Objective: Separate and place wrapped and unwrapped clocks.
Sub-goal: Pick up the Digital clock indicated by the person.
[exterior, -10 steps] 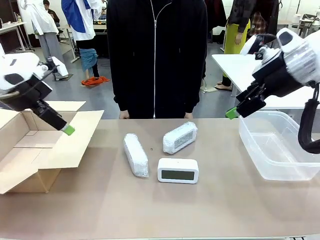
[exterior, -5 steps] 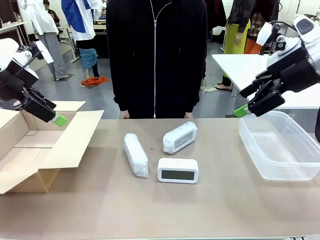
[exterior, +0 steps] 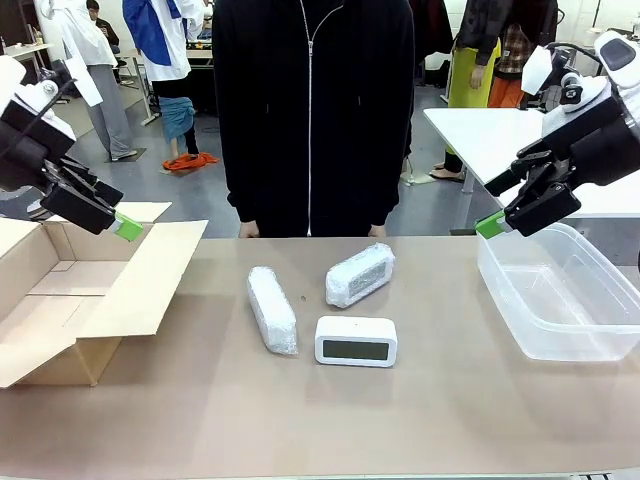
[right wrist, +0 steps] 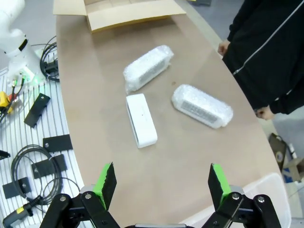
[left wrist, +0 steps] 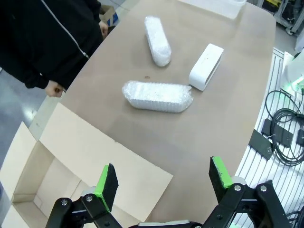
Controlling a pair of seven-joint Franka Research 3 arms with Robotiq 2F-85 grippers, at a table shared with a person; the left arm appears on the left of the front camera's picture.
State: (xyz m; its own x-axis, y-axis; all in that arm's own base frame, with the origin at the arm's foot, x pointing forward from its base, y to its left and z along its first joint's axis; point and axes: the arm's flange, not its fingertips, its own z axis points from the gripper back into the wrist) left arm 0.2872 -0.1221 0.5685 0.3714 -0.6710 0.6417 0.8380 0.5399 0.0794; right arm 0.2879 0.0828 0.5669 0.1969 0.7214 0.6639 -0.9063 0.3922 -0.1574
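Whitish bubble-wrap bundles [exterior: 272,309], white clock [exterior: 356,341] with dark grey screen, tan cardboard box [exterior: 130,290], clear bin [exterior: 560,345], black jacket [exterior: 310,110]

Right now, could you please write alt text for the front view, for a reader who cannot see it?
Two bubble-wrapped bundles and a bare white clock lie on a table before a person in black. The open left gripper hangs by a cardboard box, the open right gripper by a clear plastic bin.
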